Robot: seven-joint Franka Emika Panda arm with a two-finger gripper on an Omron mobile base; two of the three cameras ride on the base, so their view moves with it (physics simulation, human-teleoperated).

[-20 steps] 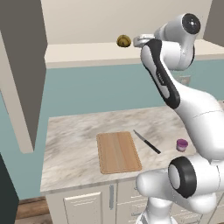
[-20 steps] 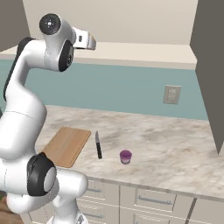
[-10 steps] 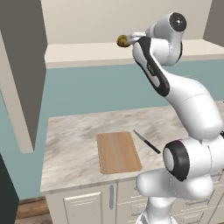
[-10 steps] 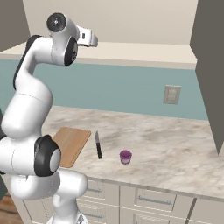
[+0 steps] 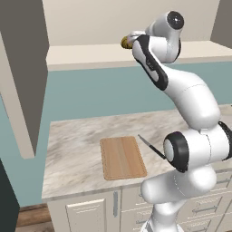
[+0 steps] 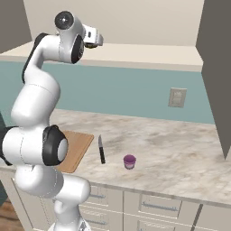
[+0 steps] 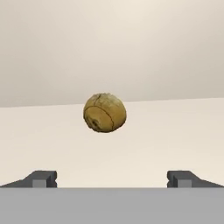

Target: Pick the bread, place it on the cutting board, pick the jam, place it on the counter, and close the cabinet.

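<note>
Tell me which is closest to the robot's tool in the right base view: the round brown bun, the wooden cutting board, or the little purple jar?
1. Round brown bun: on the cabinet shelf, right at the tool.
2. Wooden cutting board: far below on the counter, left.
3. Little purple jar: below too, farther right, near the front edge.

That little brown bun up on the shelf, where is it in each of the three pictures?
Left base view: the bread sits near the top centre on the cabinet's cream shelf, peeking out beside the arm's hand.
Right base view: I cannot make it out; the hand covers that spot.
Hand view: centred, straight ahead of the open gripper.
Shared landmark: the cream shelf under it.
</note>
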